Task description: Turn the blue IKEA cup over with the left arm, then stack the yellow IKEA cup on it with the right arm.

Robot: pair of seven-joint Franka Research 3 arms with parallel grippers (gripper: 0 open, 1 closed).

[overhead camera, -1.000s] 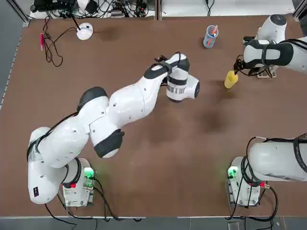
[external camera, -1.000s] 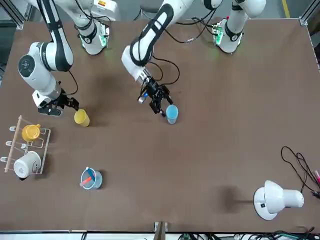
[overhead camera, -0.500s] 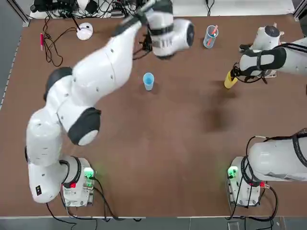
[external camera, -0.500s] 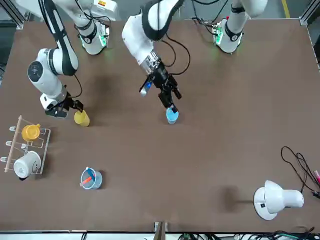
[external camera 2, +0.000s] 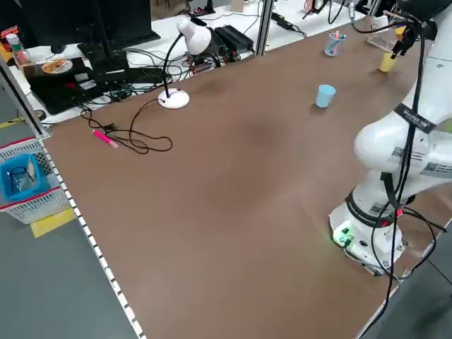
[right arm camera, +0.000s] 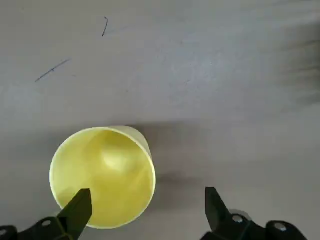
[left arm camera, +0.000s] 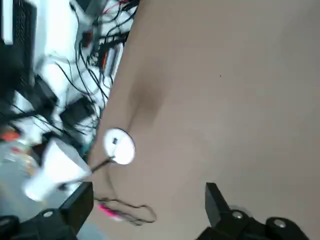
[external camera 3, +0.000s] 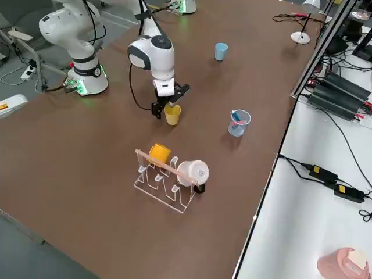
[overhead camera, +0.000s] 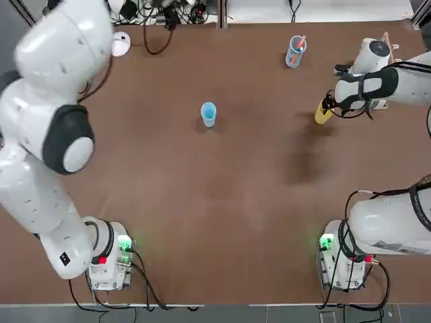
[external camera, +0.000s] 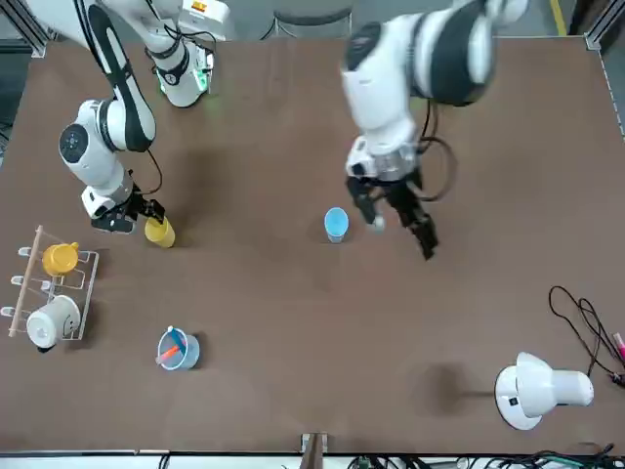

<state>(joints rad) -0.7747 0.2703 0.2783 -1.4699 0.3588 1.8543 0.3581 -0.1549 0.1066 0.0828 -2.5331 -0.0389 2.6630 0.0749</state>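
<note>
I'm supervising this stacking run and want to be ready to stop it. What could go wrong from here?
1. The yellow IKEA cup sits off-centre in the open right tool, near one finger; closing may shove or tip it.
2. It stands mouth up, and its tapered wall could slip in the grip when lifted.
3. The mug rack stands close by; a wide swing might clip it.

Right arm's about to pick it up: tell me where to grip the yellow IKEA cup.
Grip the yellow IKEA cup across its rim, from above. It stands upright, mouth up, tapered with no handle, and the open right hand already hovers over it, one finger overlapping the rim.
</note>
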